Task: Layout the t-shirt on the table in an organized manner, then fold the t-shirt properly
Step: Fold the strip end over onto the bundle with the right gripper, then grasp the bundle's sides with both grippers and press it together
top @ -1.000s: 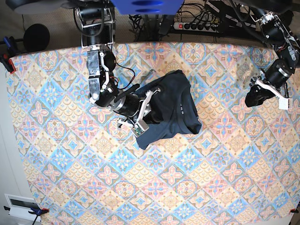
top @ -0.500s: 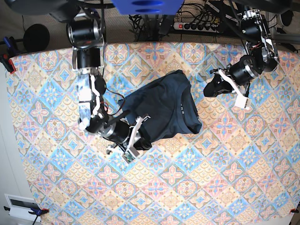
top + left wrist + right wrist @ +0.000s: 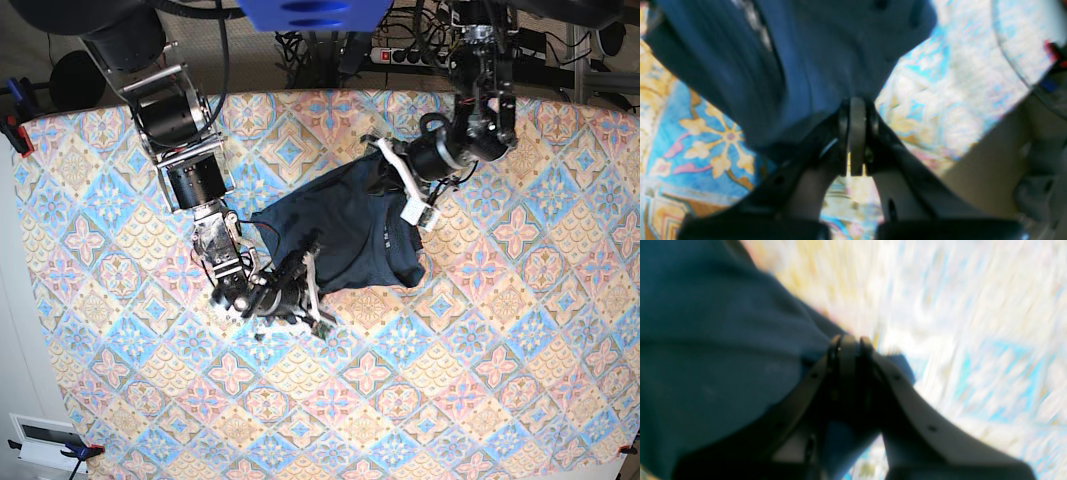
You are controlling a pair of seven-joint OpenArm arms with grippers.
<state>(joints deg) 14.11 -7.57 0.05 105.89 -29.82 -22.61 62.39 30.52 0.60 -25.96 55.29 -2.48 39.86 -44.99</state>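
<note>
The dark navy t-shirt [image 3: 350, 225] lies crumpled in the middle of the table [image 3: 480, 350]. My right gripper [image 3: 308, 285] is at the t-shirt's near-left corner and is shut above the fabric. The right wrist view shows its jaws [image 3: 848, 338] pinched together, with navy t-shirt [image 3: 723, 356] beneath them. My left gripper [image 3: 388, 172] is at the t-shirt's far-right edge. In the left wrist view its tips [image 3: 855, 100] are shut above the hem of the t-shirt [image 3: 806, 60], over the patterned table [image 3: 716, 146]. Both wrist views are blurred.
A power strip [image 3: 420, 55] and cables lie behind the table's far edge. A black round object [image 3: 78, 78] and a red clamp [image 3: 14, 130] sit at the far-left corner. A white device [image 3: 45, 440] is off the near-left edge.
The left arm swung in from the table's right side to the t-shirt's far-right edge, shutting on the way. The right gripper came down toward the t-shirt's near-left corner.
</note>
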